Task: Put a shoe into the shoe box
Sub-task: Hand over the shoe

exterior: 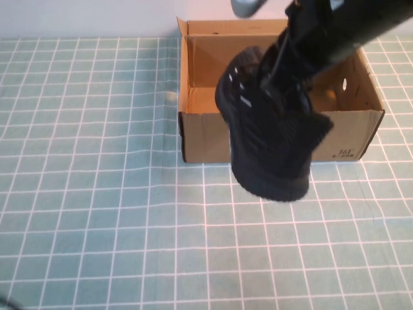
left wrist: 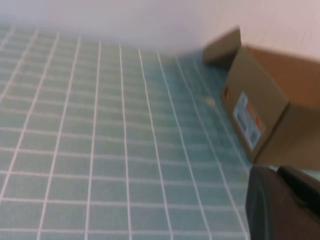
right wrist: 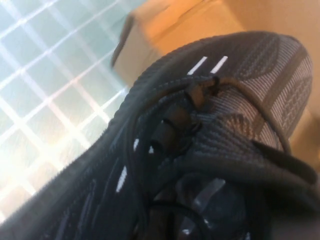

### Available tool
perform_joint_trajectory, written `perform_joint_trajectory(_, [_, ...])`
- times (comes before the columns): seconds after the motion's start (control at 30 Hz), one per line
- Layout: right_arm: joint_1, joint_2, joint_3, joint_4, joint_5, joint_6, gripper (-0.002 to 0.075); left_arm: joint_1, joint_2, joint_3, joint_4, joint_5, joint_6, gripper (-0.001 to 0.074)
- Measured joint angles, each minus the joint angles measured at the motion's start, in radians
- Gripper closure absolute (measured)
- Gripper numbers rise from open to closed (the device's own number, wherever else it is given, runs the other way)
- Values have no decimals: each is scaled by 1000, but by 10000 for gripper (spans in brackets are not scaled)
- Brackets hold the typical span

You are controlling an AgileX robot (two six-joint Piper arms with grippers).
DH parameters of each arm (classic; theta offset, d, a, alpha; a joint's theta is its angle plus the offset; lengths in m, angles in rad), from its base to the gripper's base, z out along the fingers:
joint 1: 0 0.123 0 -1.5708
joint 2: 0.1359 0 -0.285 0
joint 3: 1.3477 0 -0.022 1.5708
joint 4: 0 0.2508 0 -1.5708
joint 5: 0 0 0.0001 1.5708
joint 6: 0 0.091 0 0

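Observation:
The black knit shoe (exterior: 271, 142) hangs tilted in the air in my right gripper (exterior: 279, 76), which is shut on its collar. It is over the front wall of the brown cardboard shoe box (exterior: 206, 135), with its lower end in front of that wall. In the right wrist view the shoe (right wrist: 200, 125) fills the picture, laces and white dashes showing, with the box (right wrist: 165, 25) behind it. The box's inside is open and shows a round hole in the right end wall. My left gripper (left wrist: 280, 205) is shut and empty, well above the cloth to the left of the box (left wrist: 260, 100).
A teal cloth with a white grid (exterior: 97, 194) covers the table. A white wall runs along the far edge behind the box. The box's left end wall carries a label (left wrist: 247, 120).

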Motion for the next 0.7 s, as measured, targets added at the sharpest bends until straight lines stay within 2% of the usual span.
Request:
perform_joint_trajectory(0.1, [0,33,-68,-29,19,62,729,0,152,-108,-7,84,69,738])
perform_joint_trajectory(0.23, [0,73,-136,-46,32,101,729,0,321,-203,-102,108,282,738])
perform_joint_trajectory(0.43, [-6,131,-193,-46,41,120,729,-4,576,-327,-462,119,685,738])
perform_joint_trajectory(0.57, [-43,172,-221,-37,41,132,729,-62,734,-397,-631,86,878,738])
perform_joint_trajectory(0.7, [-91,208,-251,-15,43,136,729,-180,872,-483,-679,18,938,738])
